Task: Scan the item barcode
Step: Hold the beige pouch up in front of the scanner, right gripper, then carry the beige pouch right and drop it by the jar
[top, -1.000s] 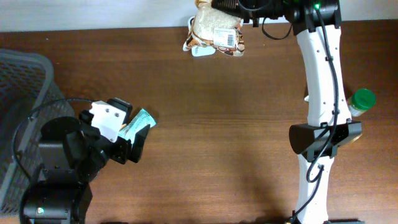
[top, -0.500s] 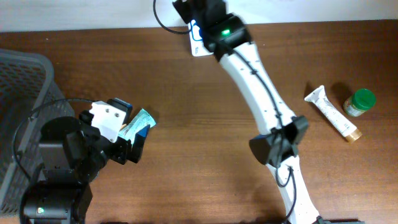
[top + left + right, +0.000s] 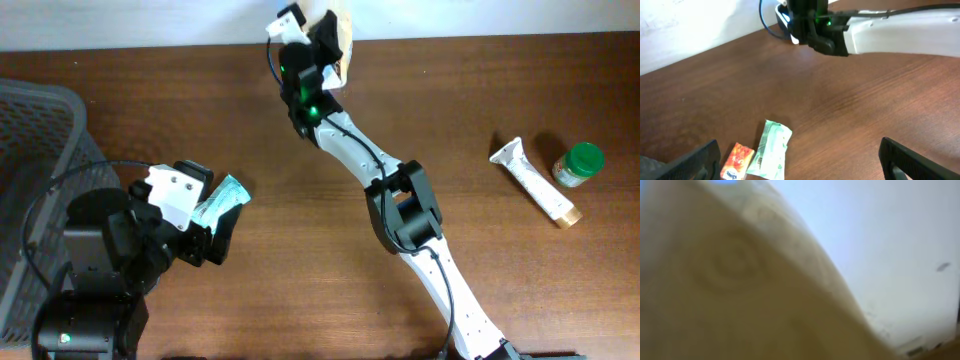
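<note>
The item, a beige pouch [image 3: 337, 26], hangs at the table's far edge, pressed against my right gripper [image 3: 322, 42], which is shut on it. No barcode on it faces the overhead camera. A blurred beige surface [image 3: 740, 295] fills the right wrist view, hiding the fingers. The right arm's dark wrist [image 3: 812, 25] shows at the top of the left wrist view. My left gripper [image 3: 800, 167] stands wide open high over the table at the left, holding nothing. A green packet [image 3: 773, 149] and an orange tissue pack [image 3: 737, 161] lie below its fingers.
A grey mesh basket [image 3: 40, 130] stands at the left edge. A white tube [image 3: 533, 183] and a green-lidded jar [image 3: 578, 165] lie at the right. The right arm's white links [image 3: 360, 160] stretch diagonally across the table's middle.
The right arm has turned its gripper and lowered it at the far middle, carrying the pouch with it. The left arm has not moved.
</note>
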